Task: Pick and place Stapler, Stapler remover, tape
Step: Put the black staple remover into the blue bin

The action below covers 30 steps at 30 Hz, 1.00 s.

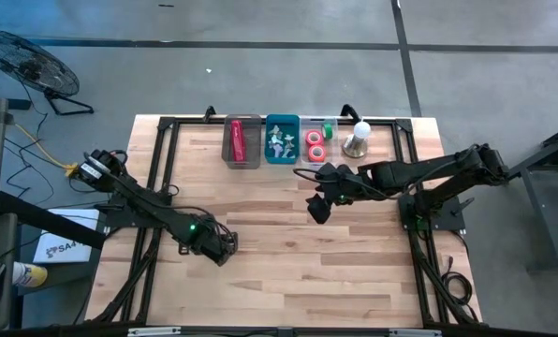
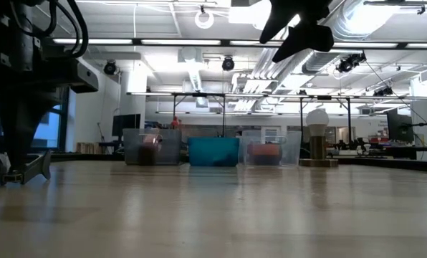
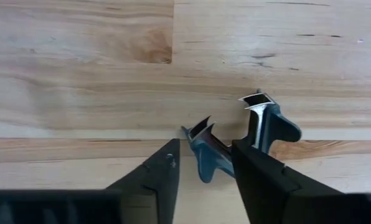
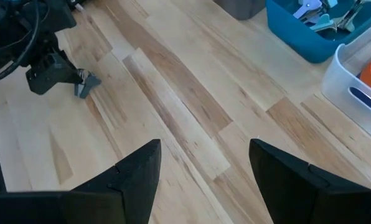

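straddling staple remover [image 3: 235, 146], left tool [image 3: 204, 165] low

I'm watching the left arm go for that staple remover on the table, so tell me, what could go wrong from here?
1. The left pincer sits low on the table, its fingers straddling the blue staple remover. The remover lies skewed between them, so closing may pinch one wing and twist it out.
2. Metal jaws may slip on the pads during the lift.
3. The blue bin sits between neighbouring bins, near the waiting right pincer; the carry could crowd it.
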### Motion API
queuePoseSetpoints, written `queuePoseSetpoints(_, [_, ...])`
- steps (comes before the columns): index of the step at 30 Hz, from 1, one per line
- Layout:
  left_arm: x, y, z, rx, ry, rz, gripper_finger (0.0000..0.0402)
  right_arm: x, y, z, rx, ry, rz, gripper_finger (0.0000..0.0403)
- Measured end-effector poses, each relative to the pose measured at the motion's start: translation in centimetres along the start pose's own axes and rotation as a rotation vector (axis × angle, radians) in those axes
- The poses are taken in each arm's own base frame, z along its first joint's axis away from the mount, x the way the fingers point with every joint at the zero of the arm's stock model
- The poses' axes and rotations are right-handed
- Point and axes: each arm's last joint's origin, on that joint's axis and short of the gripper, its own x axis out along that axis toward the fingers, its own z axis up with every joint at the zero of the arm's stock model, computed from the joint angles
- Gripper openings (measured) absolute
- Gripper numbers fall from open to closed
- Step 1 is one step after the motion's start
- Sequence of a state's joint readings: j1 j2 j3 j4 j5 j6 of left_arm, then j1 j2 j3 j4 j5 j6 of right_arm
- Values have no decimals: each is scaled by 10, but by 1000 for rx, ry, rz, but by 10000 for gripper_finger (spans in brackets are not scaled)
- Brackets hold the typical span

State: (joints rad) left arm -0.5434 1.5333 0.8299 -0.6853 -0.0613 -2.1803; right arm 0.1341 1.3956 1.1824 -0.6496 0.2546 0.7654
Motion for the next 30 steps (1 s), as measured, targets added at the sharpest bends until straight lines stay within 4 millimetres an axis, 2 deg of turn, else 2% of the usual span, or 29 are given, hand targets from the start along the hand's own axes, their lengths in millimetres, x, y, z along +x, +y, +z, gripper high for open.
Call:
queuePoseSetpoints(17, [0, 1, 1, 116, -20, 4, 25, 0, 1, 1, -12, -8, 10, 236])
queuePoseSetpoints(25, [0, -1, 2, 228, -82, -32, 21, 0, 3, 3, -122, -27, 41, 236])
queuePoseSetpoints(30, [-8, -8, 3, 340, -201, -98, 20, 0, 7, 6, -180, -57, 81, 236])
